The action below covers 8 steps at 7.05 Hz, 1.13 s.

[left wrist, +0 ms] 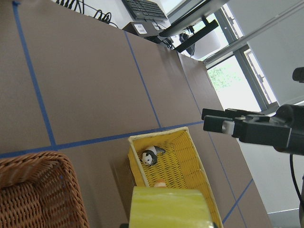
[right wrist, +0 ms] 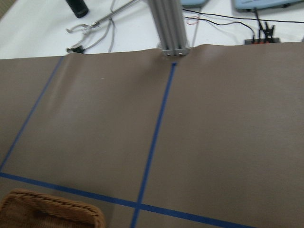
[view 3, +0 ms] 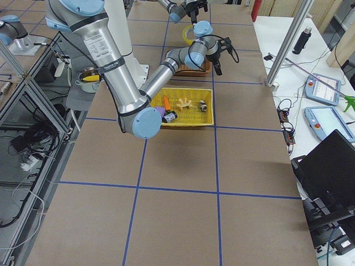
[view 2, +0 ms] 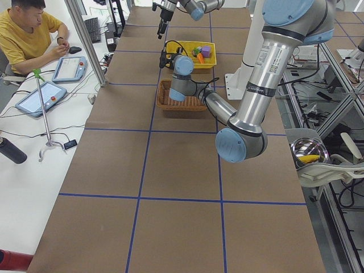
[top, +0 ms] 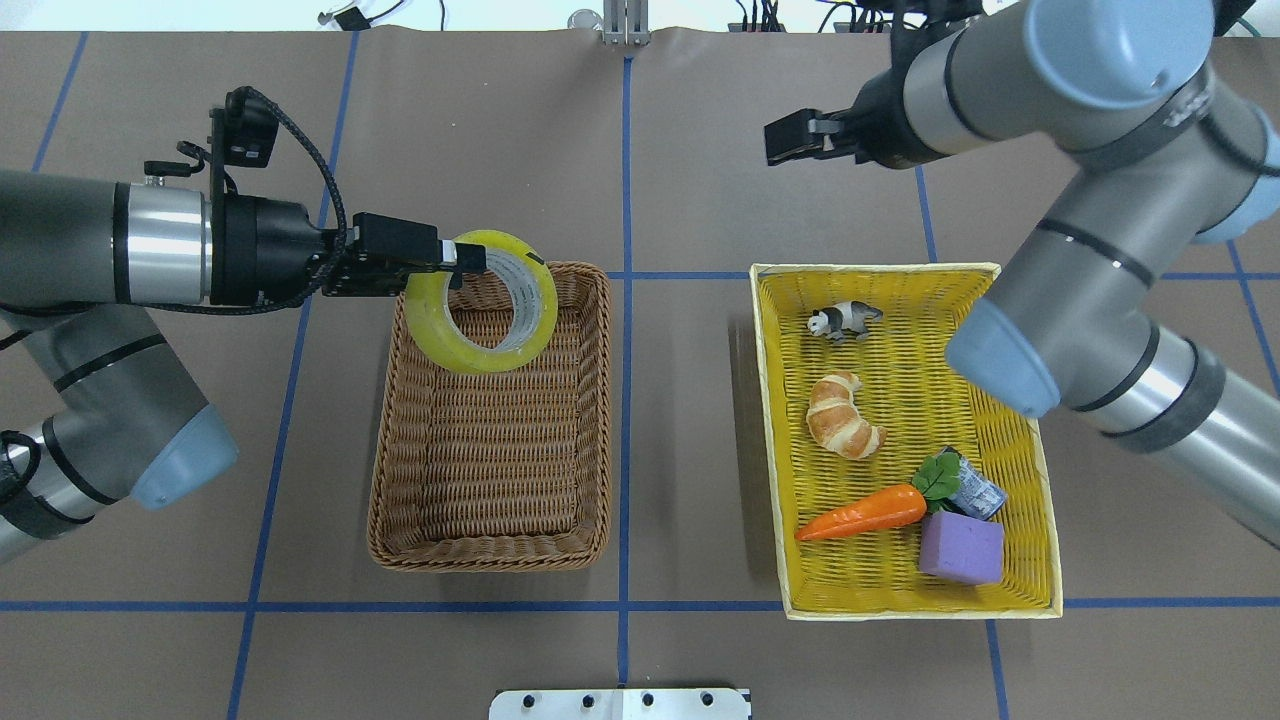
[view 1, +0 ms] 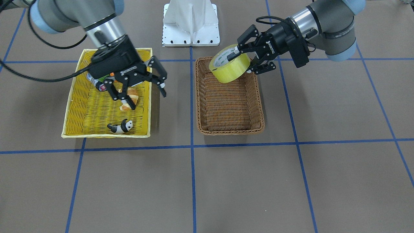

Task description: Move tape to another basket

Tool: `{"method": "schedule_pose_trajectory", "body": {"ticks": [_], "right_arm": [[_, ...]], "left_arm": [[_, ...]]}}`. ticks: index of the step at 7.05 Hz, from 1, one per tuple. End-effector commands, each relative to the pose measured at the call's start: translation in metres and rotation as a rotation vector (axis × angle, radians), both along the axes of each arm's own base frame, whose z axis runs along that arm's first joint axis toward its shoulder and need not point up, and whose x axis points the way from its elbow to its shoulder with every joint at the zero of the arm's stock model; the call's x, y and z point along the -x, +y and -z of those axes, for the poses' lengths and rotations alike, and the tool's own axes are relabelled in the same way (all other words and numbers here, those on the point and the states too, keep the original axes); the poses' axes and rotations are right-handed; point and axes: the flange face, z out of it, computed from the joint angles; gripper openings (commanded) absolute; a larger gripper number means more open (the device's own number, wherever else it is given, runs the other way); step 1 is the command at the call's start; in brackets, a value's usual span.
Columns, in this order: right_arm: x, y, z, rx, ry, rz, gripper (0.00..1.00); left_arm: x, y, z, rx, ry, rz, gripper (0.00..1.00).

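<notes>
The yellow tape [top: 432, 330] hangs tilted in the air over the far end of the brown wicker basket [top: 480, 470]. My left gripper [top: 460, 262] is shut on the tape, with one finger inside the core and one outside. In the front view the tape [view 1: 231, 72] sits above the basket's [view 1: 226, 106] end nearest the robot base, held by the left gripper [view 1: 245, 61]. The left wrist view shows the tape's edge [left wrist: 166, 206] at the bottom. My right gripper [view 1: 140, 90] is open and empty above the yellow basket [view 1: 93, 110].
The yellow basket [top: 920, 350] holds a croissant [top: 845, 415], a panda toy [top: 845, 320], a carrot [top: 860, 512], a purple block [top: 960, 548] and a small can [top: 975, 490]. The brown basket's inside is bare. An operator sits beside the table in the left exterior view.
</notes>
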Motion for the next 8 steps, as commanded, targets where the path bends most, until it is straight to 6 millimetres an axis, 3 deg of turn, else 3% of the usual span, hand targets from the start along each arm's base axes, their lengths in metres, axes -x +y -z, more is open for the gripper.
{"method": "schedule_pose_trajectory", "body": {"ticks": [1,3,5,7,8], "right_arm": [[-0.102,-0.062,-0.091,0.057,0.204,0.161,1.00],[-0.177,-0.055,-0.183,0.065,0.304,0.226,1.00],[-0.260,-0.025,-0.272,0.021,0.392,0.316,1.00],[-0.316,0.031,-0.346,0.129,0.322,0.297,1.00],[-0.330,0.057,-0.377,0.183,0.324,0.293,1.00]], "left_arm": [[-0.024,0.017,-0.026,0.155,0.045,0.000,0.00],[-0.075,0.046,-0.039,0.187,0.062,0.032,0.00],[-0.098,0.049,-0.062,0.165,0.008,0.062,0.00],[-0.106,0.045,-0.071,0.169,-0.014,0.066,0.00],[-0.113,0.041,-0.079,0.158,-0.036,0.071,0.00]]}}
